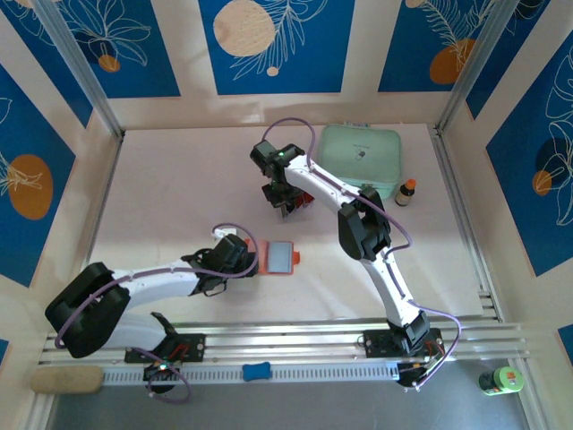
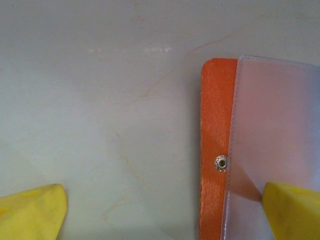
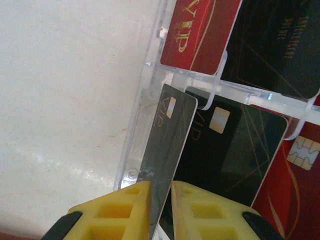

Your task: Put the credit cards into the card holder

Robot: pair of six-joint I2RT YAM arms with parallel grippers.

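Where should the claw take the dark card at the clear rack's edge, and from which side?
By its free near edge, coming in along the card's plane, one finger on each flat face. The dark card is thin, its far end lies among the clear rack's tabs, and a black card sits close beside it. The right claw is about to pinch it this way.

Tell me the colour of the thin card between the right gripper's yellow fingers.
The thin card is dark grey with VIP lettering; right wrist view.
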